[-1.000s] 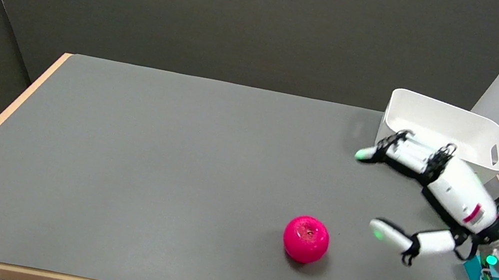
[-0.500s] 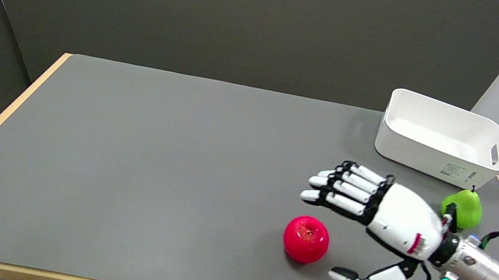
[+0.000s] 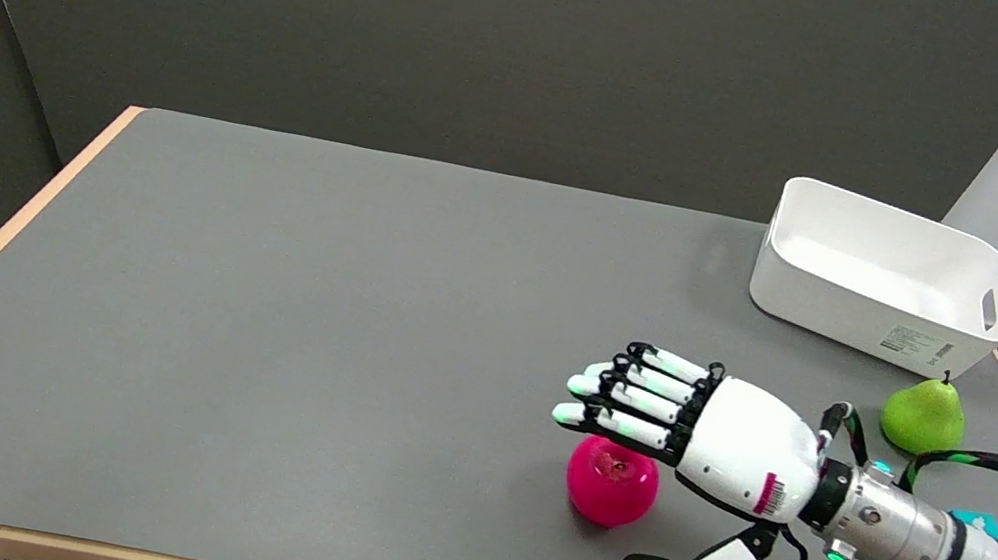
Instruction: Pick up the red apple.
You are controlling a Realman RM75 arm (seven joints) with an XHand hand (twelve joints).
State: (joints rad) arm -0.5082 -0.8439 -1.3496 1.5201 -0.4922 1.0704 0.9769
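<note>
Head view: right hand (image 3: 739,452) spread wide over the red apple (image 3: 609,486) (fingers (image 3: 630,403) overlap its top, perhaps not touching), grasping nothing.

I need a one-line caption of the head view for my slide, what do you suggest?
Right hand open over the red apple on the grey table, green pear and white bin beyond.

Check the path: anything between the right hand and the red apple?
Nothing visible. The right hand is spread open, fingers over the red apple's far side, thumb to its near right. The green pear and white bin sit well off to the right.
</note>
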